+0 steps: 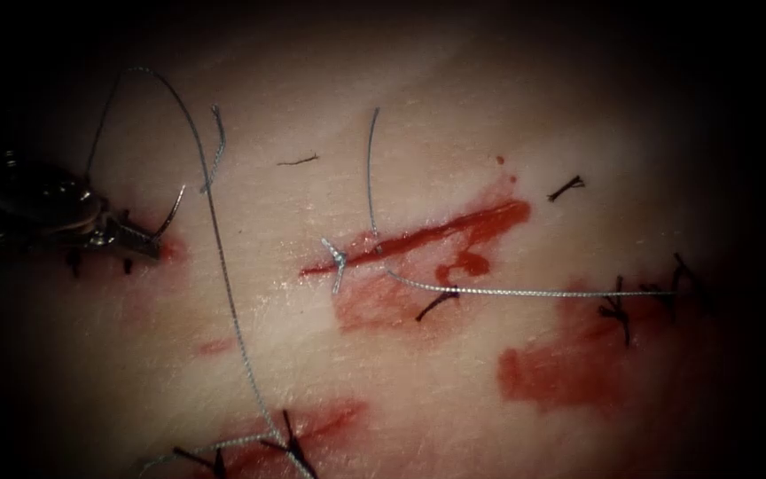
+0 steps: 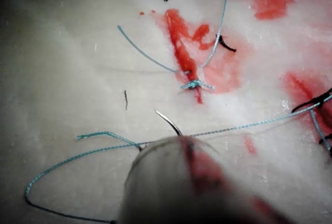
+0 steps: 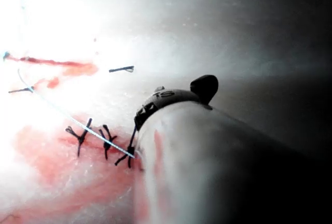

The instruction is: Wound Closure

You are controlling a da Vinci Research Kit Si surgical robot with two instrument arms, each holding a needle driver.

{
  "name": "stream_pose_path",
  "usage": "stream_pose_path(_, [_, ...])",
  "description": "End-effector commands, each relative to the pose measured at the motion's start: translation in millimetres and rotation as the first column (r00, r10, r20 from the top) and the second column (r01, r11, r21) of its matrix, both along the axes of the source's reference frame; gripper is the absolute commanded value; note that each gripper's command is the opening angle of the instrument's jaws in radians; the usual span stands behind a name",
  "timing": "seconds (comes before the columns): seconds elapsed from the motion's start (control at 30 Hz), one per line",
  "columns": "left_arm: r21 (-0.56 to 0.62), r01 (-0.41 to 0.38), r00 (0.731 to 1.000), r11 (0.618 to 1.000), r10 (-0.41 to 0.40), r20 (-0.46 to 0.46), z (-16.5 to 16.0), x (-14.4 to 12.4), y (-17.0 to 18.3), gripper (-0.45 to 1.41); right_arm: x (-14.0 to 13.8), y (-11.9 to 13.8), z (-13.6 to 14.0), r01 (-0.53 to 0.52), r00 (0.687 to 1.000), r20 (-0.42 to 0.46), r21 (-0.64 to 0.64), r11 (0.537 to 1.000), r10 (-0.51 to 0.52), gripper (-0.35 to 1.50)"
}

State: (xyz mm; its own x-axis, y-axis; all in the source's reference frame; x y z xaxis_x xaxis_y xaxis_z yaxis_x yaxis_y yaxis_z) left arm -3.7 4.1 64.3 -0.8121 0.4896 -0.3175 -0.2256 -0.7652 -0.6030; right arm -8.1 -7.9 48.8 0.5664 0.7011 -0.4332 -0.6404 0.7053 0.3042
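While the left tool at nine o'clock clenches the needle clear of the tissue, left of the cut, keeping thread untangled seems wise.

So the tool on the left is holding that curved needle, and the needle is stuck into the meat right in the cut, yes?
Not quite. The left tool does hold the needle, but the needle is out of the tissue, well to the left of the cut. The endoscope view shows this.
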Motion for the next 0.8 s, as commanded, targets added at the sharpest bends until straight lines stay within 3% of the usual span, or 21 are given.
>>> stream_pose_path(0.03, [-0.003,-0.028,1.0,1.0,0.028,-0.004,-0.1,0.1,0.3,0.66,3.6,-0.8,0.2,0.01,0.999,-0.038,0.02,1.0,-0.009,1.35])
stream_pose_path(0.17, [0.018,-0.097,0.995,0.995,0.098,-0.019,-3.4,2.3,2.6,1.13,7.0,-2.3,0.7,0.059,0.99,-0.13,0.08,0.995,-0.048,1.38])
stream_pose_path(0.2, [0.018,-0.097,0.995,0.995,0.098,-0.019,-3.4,2.3,2.6,1.13,7.0,-2.3,0.7,0.059,0.99,-0.13,0.08,0.995,-0.048,1.38])
stream_pose_path(0.23, [-0.019,-0.099,0.993,0.995,0.098,-0.07,-4.7,2.9,3.2,1.25,7.3,-2.7,1.0,0.091,0.985,-0.151,0.076,0.993,-0.079,1.38])
stream_pose_path(0.4, [-0.061,-0.08,0.994,0.995,0.075,-0.081,-6.9,2.6,4.9,1.3,7.1,-2.8,1.2,0.141,0.975,-0.181,0.071,0.988,-0.126,1.28])
stream_pose_path(0.47, [-0.053,-0.021,0.999,0.998,0.019,-0.033,-7.9,1.9,6.4,1.35,7.0,-2.6,1.3,0.16,0.971,-0.193,0.07,0.985,-0.144,1.26])
stream_pose_path(0.5, [-0.058,0.02,1.0,0.998,-0.021,-0.009,-8.3,1.5,7.3,1.18,6.9,-2.6,1.3,0.166,0.969,-0.196,0.07,0.984,-0.149,1.26])
stream_pose_path(0.57, [-0.054,0.127,0.99,0.99,-0.124,0.065,-9.1,0.3,9.0,1.1,6.6,-2.5,1.3,0.179,0.965,-0.204,0.069,0.981,-0.162,1.26])
stream_pose_path(0.6, [-0.044,0.17,0.982,0.984,-0.166,0.093,-9.5,-0.4,9.4,0.93,6.5,-2.4,1.3,0.186,0.963,-0.21,0.071,0.98,-0.168,1.26])
stream_pose_path(0.67, [-0.02,0.252,0.956,0.967,-0.246,0.157,-10.1,-2.7,10.0,0.88,6.0,-2.1,1.3,0.21,0.956,-0.221,0.067,0.975,-0.191,1.26])
stream_pose_path(0.8, [-0.019,0.18,0.904,0.984,-0.158,0.398,-9.2,-11.5,8.0,0.94,5.0,-0.2,1.2,0.222,0.95,-0.235,0.055,0.973,-0.204,1.26])
